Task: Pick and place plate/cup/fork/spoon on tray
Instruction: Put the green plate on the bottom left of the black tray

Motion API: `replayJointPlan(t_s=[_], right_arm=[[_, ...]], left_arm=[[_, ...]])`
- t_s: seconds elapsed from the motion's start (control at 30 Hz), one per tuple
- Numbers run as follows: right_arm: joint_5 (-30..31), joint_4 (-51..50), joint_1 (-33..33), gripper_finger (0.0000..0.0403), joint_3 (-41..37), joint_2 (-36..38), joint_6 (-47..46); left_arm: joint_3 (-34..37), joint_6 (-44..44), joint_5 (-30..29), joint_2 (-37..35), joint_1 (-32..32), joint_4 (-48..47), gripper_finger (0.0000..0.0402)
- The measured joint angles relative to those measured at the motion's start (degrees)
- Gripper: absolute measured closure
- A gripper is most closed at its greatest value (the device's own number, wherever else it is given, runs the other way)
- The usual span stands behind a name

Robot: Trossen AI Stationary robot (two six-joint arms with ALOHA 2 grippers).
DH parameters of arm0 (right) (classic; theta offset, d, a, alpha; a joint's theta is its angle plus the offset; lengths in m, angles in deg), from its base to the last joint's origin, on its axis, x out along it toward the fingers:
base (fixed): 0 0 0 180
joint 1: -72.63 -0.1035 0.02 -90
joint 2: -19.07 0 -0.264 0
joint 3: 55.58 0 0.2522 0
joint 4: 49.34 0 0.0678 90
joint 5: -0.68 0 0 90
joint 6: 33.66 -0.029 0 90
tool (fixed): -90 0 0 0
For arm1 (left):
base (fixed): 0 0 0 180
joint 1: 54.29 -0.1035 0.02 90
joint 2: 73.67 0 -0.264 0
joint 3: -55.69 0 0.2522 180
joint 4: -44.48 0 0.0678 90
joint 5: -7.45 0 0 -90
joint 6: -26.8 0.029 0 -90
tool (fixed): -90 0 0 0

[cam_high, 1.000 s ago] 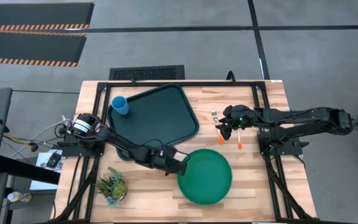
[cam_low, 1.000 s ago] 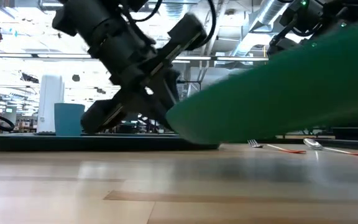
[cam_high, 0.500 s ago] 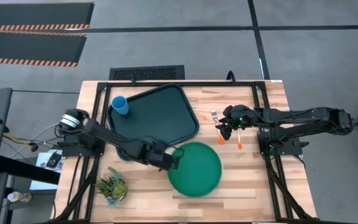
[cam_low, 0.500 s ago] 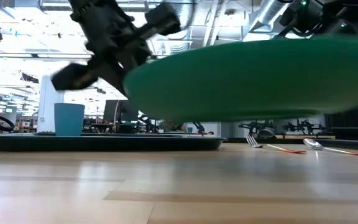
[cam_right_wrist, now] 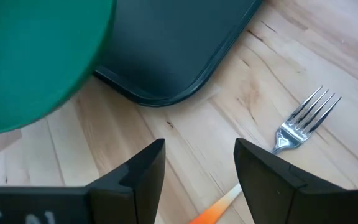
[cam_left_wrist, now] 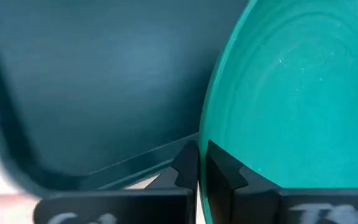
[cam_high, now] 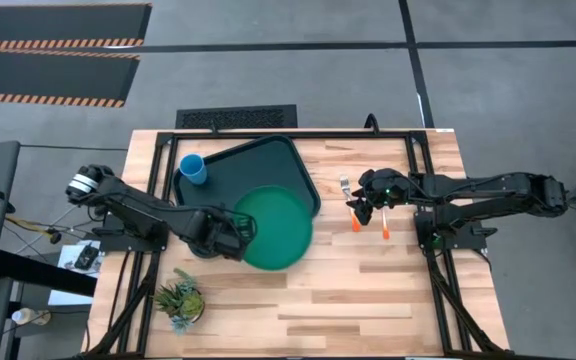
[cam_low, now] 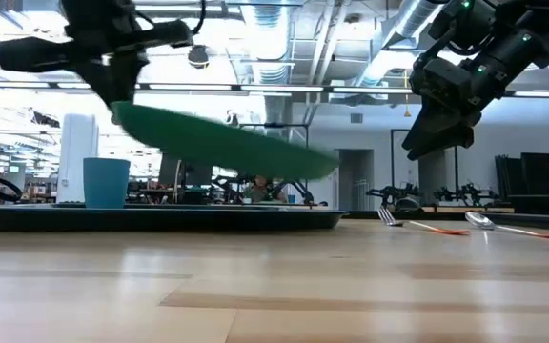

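My left gripper (cam_high: 240, 232) is shut on the round green plate (cam_high: 276, 228), which hangs over the near right part of the dark tray (cam_high: 223, 200). In the low view the plate (cam_low: 227, 148) slants above the tray (cam_low: 160, 219). The blue cup (cam_high: 193, 168) stands in the tray's far left corner. My right gripper (cam_right_wrist: 197, 168) is open and empty, above the fork (cam_right_wrist: 306, 121) and the spoon (cam_low: 503, 226). Both utensils lie flat on the wood at the right. My left gripper pinches the plate's rim (cam_left_wrist: 205, 134) at the plate's left edge, between its two fingers. The fingers come steeply down from the table's left side. The plate is lifted clear and tilted, with the held edge (cam_low: 127, 114) higher and the free edge (cam_low: 327, 170) lower.
A small spiky plant (cam_high: 180, 298) stands at the table's near left corner. Bare wood (cam_high: 368, 290) lies near and right of the plate. The right arm (cam_high: 478, 190) reaches in from the right edge.
My left gripper has carried the plate toward the table's left and far edges and up. The plate has gone from above the table's near middle to above the tray's near right part, still clear and tilted.
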Motion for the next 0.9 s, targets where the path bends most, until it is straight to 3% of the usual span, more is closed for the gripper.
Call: replayJointPlan(t_s=[0.13, 0.4, 0.63, 0.9], right_arm=[[0.0, 0.1, 0.0, 0.0187, 0.0, 0.0, 0.2], [0.0, 0.2, 0.0, 0.0187, 0.0, 0.0, 0.7], [0.0, 0.4, 0.0, 0.0187, 0.0, 0.0, 0.9], [0.0, 0.4, 0.0, 0.0187, 0.0, 0.0, 1.3]], left_arm=[[2.1, -4.7, 2.0, -0.7, -0.2, -3.5, 0.0401], [10.9, -16.4, 0.9, -9.4, -0.1, -2.8, 0.0401], [17.8, -19.7, 2.1, -14.4, -0.2, -0.1, 0.0401], [21.6, -20.1, 2.6, -14.5, -0.9, 0.2, 0.0401]])
